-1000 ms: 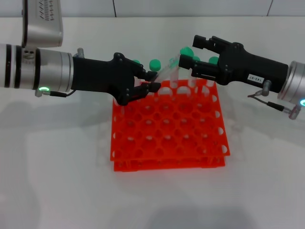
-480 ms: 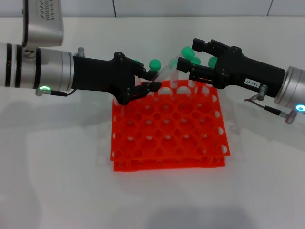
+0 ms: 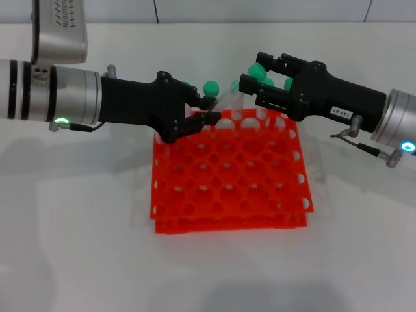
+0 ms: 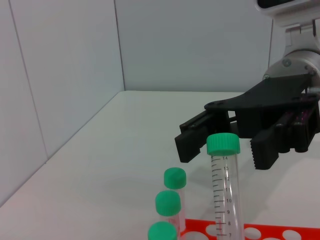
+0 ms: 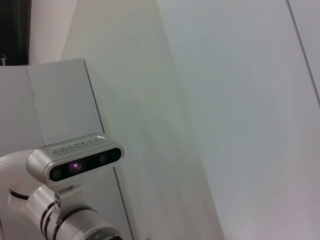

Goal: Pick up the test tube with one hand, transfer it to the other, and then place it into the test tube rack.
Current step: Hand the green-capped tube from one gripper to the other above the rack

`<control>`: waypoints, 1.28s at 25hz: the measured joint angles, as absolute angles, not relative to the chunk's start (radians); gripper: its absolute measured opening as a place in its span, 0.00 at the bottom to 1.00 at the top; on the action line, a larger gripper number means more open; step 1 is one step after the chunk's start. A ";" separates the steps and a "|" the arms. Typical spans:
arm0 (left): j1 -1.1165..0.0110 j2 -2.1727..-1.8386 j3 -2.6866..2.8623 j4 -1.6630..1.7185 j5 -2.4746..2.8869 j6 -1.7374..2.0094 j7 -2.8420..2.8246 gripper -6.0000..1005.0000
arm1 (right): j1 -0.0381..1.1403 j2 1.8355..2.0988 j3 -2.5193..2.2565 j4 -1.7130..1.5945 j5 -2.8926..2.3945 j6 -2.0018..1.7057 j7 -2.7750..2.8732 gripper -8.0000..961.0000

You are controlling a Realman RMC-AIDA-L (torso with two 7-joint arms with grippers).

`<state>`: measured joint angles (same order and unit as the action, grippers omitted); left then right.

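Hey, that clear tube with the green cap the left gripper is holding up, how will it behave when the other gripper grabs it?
The test tube looks empty, so probably light. Its smooth clear wall may slip or pivot between the left gripper fingers. The round body would likely roll if dropped beside the test tube rack. The right gripper is open around its cap.

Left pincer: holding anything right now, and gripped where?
Yes: the left pincer holds the test tube by its lower end, green cap up. The right pincer is open around the cap, not yet closed on it.

Graduation numbers 14 down to 7 on the test tube (image 4: 223,187) I hold, white label (image 3: 342,113) on my right pincer (image 3: 255,82) unreadable
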<state>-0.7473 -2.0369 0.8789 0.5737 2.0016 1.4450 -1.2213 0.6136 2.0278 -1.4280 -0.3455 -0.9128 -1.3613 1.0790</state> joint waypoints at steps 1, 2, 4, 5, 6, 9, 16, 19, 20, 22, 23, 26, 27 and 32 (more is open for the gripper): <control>-0.747 -2.037 0.879 0.574 2.001 1.445 -1.221 0.20 | 0.614 2.028 -1.428 -0.346 -0.913 -1.363 1.079 0.77; -0.747 -2.037 0.879 0.574 2.000 1.445 -1.220 0.20 | 0.614 2.028 -1.429 -0.346 -0.912 -1.366 1.078 0.74; -0.746 -2.037 0.879 0.574 1.998 1.445 -1.220 0.20 | 0.614 2.028 -1.430 -0.346 -0.908 -1.371 1.076 0.69; -0.746 -2.038 0.879 0.574 1.998 1.445 -1.220 0.20 | 0.614 2.028 -1.431 -0.345 -0.905 -1.373 1.074 0.68; -0.746 -2.038 0.879 0.574 1.998 1.444 -1.220 0.20 | 0.614 2.028 -1.431 -0.344 -0.902 -1.375 1.071 0.68; -0.746 -2.039 0.879 0.574 1.999 1.444 -1.220 0.20 | 0.614 2.028 -1.433 -0.342 -0.898 -1.379 1.068 0.67; -0.741 -2.042 0.879 0.574 1.997 1.445 -1.212 0.20 | 0.615 2.028 -1.459 -0.346 -0.894 -1.377 1.057 0.61; -0.741 -2.045 0.879 0.574 1.997 1.445 -1.212 0.20 | 0.617 2.028 -1.466 -0.346 -0.890 -1.374 1.057 0.54; -0.741 -2.047 0.879 0.574 1.999 1.445 -1.212 0.20 | 0.617 2.028 -1.466 -0.346 -0.889 -1.374 1.057 0.52; -0.741 -2.049 0.879 0.574 2.000 1.445 -1.212 0.20 | 0.617 2.028 -1.466 -0.347 -0.888 -1.374 1.057 0.47; -0.741 -2.050 0.879 0.574 2.001 1.445 -1.212 0.20 | 0.616 2.028 -1.466 -0.347 -0.888 -1.374 1.056 0.44; -0.741 -2.050 0.885 0.574 2.001 1.445 -1.212 0.20 | 0.616 2.028 -1.466 -0.347 -0.888 -1.374 1.056 0.34; -0.742 -2.050 0.891 0.574 2.000 1.445 -1.212 0.20 | 0.615 2.028 -1.466 -0.347 -0.888 -1.374 1.056 0.31; -0.743 -2.051 0.903 0.576 1.997 1.446 -1.235 0.20 | 0.614 2.028 -1.466 -0.347 -0.887 -1.374 1.056 0.28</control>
<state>-0.7429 -2.0510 0.9028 0.5759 1.9967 1.4463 -1.2352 0.6140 2.0278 -1.4665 -0.3468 -0.8874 -1.3743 1.0556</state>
